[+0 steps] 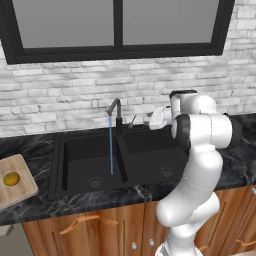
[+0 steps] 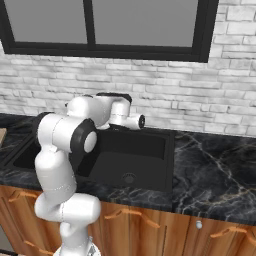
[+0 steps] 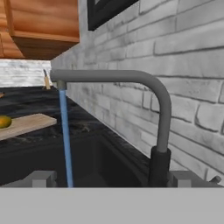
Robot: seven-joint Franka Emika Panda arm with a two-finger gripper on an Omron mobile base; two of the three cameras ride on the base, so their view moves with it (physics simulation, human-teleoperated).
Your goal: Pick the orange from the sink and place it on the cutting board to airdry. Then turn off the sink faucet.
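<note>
The orange already rests on the cutting board; the sink faucet, running, stands just left of the end effector; whether its jaws are apart, I cannot tell

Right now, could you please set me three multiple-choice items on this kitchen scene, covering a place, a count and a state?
1. Where is the orange?
A. in the left basin
B. on the cutting board
C. on the window sill

2. How many basins has the sink?
A. one
B. two
C. three

3. What state is the sink faucet in?
A. running
B. off
C. broken off

Answers: 1 B, the fruit rests on the tan board left of the sink; 2 B, a centre divider splits it; 3 A, a blue stream falls from the spout.
</note>
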